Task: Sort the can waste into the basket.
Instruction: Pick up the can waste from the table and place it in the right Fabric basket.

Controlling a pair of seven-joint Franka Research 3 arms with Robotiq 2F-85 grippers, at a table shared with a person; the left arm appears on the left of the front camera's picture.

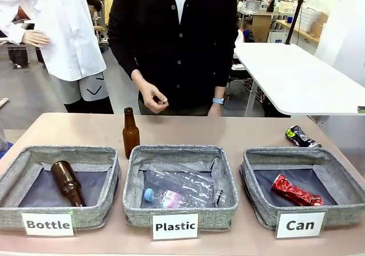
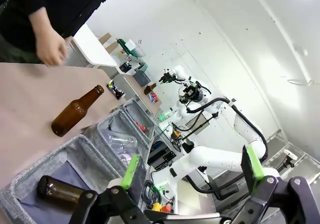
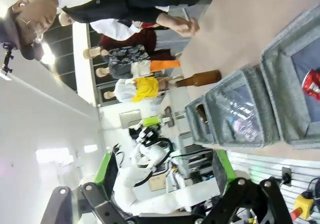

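Now | step: red can (image 1: pixel 295 190) in basket (image 1: pixel 254 176), dark can (image 1: pixel 301 136) lies by tabletop (image 1: pixel 239 130) far-right edge | left pincer (image 2: pixel 192 166), right pincer (image 3: pixel 162 169): wide, empty | next: likely reach and pinch the dark can.

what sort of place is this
Probably a robotics lab: a white robot arm, labelled waste-sorting baskets like the Can basket, and benches with gear at the back.
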